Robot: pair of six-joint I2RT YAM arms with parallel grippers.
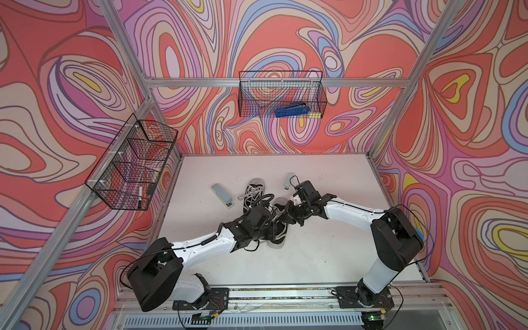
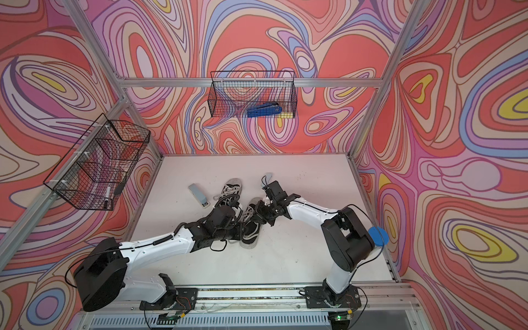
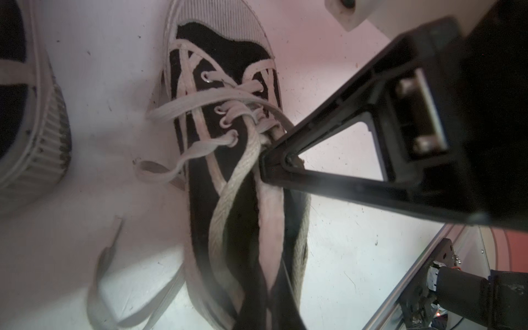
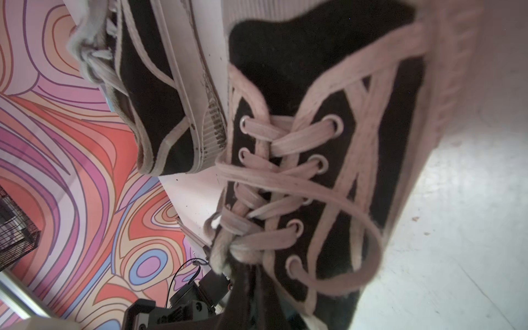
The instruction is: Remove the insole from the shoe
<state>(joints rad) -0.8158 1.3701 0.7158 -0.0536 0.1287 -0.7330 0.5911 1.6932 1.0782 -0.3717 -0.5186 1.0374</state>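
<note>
A black canvas shoe (image 1: pixel 276 243) (image 2: pixel 251 235) with pale laces lies mid-table, toe pointing away. In the left wrist view it (image 3: pixel 217 48) runs lengthwise. My left gripper (image 3: pixel 270 288) (image 1: pixel 273 230) is at the throat of the shoe, shut on a pale lace. My right gripper (image 1: pixel 283 215) (image 3: pixel 271 160) has its tips at the tongue and upper laces. In the right wrist view this gripper (image 4: pixel 251 288) is dark and blurred against the shoe (image 4: pixel 285 71), and its gap is unclear. The insole is hidden inside the shoe.
A second matching shoe (image 1: pixel 254 190) (image 4: pixel 151 100) lies just beyond and left. Two grey staplers (image 1: pixel 222 195) (image 1: pixel 289 181) rest on the white table (image 1: pixel 328 251). One wire basket (image 1: pixel 281 94) on the back wall holds a blue stapler. Another basket (image 1: pixel 131 168) hangs at left.
</note>
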